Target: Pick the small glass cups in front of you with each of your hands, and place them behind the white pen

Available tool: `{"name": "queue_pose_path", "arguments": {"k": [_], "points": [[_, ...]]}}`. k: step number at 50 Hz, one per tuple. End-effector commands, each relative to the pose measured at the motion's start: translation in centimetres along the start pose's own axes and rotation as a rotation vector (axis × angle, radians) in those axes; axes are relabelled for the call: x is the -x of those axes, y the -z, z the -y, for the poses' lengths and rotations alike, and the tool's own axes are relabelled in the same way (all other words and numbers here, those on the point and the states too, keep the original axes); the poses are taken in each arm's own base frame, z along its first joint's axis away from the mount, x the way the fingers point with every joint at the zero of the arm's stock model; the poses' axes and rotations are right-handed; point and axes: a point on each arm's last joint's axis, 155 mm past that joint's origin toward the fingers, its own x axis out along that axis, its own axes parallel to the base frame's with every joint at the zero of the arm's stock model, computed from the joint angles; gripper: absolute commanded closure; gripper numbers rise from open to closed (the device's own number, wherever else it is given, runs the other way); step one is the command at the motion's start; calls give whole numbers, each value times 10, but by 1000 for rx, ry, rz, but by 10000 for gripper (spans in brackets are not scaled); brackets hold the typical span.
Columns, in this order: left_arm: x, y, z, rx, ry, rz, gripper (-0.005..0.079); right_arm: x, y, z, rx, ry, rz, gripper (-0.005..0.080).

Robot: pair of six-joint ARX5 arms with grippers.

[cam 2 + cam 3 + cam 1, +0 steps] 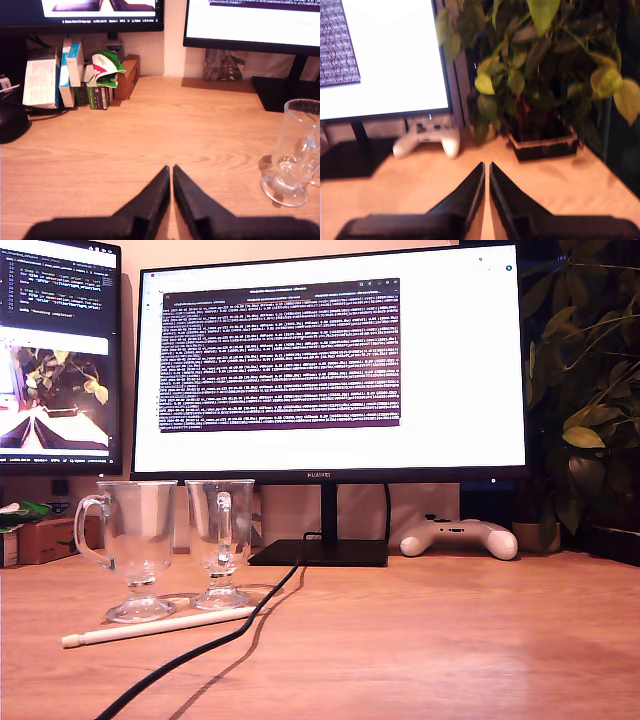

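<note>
two small glass cups stand upright on the wooden bench [450,640], both just behind the white pen [158,626], which lies flat along the bench with its tapered end pointing toward the exterior view's left. the first glass cup [130,548] has its loop handle turned to the exterior view's left; the second glass cup [220,540] stands just beside it, nearer the monitor [330,360], handle facing the camera. their round feet sit near the pen; whether they touch it i cannot tell. a black cable [215,635] runs from the monitor's base past the pen's end cap.

my first claw [171,172] is clenched, its tips together with nothing between them, hovering low over bare bench; one glass cup [295,152] stands well apart from it, near the monitor's foot. my second claw [486,169] is also clenched and empty, pointing toward a white game controller [427,137] and a potted plant [540,100] beside the monitor.
</note>
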Motion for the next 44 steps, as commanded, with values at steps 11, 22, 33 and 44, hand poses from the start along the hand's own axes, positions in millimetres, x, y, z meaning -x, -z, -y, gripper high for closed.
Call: {"name": "queue_pose_path", "arguments": {"k": [11, 22, 33, 44], "points": [[-2, 16, -2, 6, -4, -38, 761, 2, 47, 3, 8, 9, -169, 760], [-2, 15, -2, 6, -5, -37, 761, 2, 47, 3, 7, 9, -167, 760], [-2, 15, -2, 6, -5, -37, 761, 2, 47, 3, 7, 9, -167, 760], [-2, 15, -2, 6, -5, -37, 761, 2, 47, 3, 7, 9, -167, 760]]}}
